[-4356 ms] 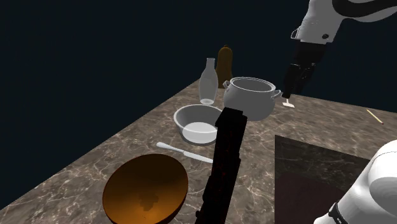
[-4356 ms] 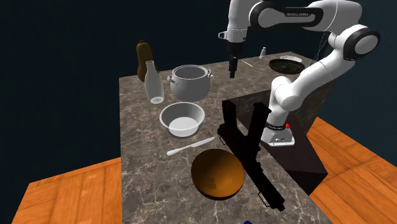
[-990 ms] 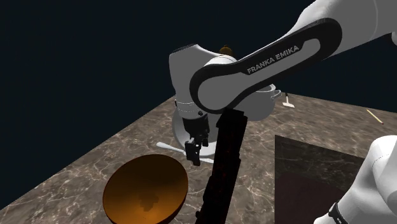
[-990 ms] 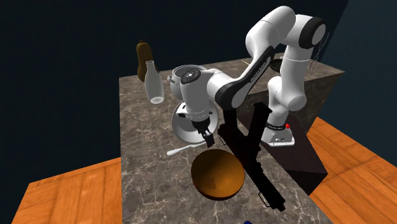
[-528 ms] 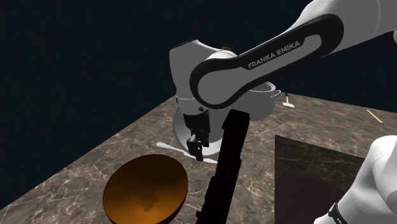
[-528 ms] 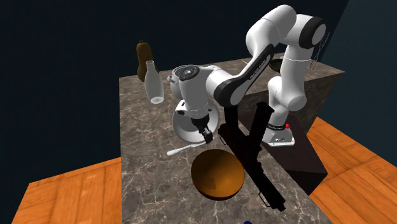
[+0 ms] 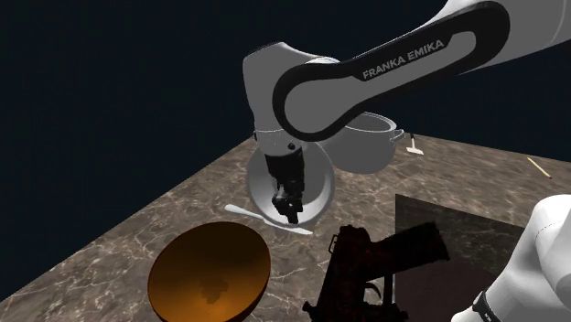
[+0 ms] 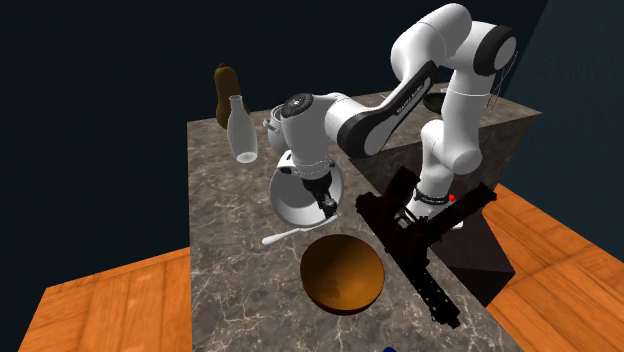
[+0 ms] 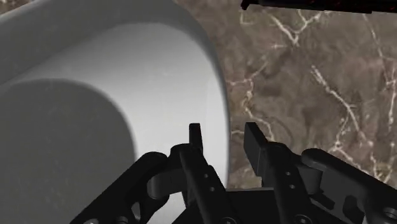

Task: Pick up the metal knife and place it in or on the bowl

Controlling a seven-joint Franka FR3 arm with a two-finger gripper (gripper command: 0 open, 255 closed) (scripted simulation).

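Two bowls are near you. At the shoulder view's left sits the round brown bowl [image 7: 209, 273] on the brown marble counter [image 7: 128, 247]. Next lies the thin pale knife [image 7: 247, 213], flat on the counter. Then your black gripper [image 7: 292, 218], fingers a little apart and holding nothing, straddles the rim of the tipped round white bowl [image 7: 316, 192]. Close now and you may grab that bowl, not the knife. The black gun [image 7: 384, 261] could get bumped. The knife's tip shows past the gripper.

Your brown marble bench [image 7: 174, 220], on it you see a slim white knife [image 7: 245, 212], a round orange-brown bowl [image 7: 209, 273] near it, a grey pot [image 7: 366, 151], a white bottle [image 8: 241, 130]
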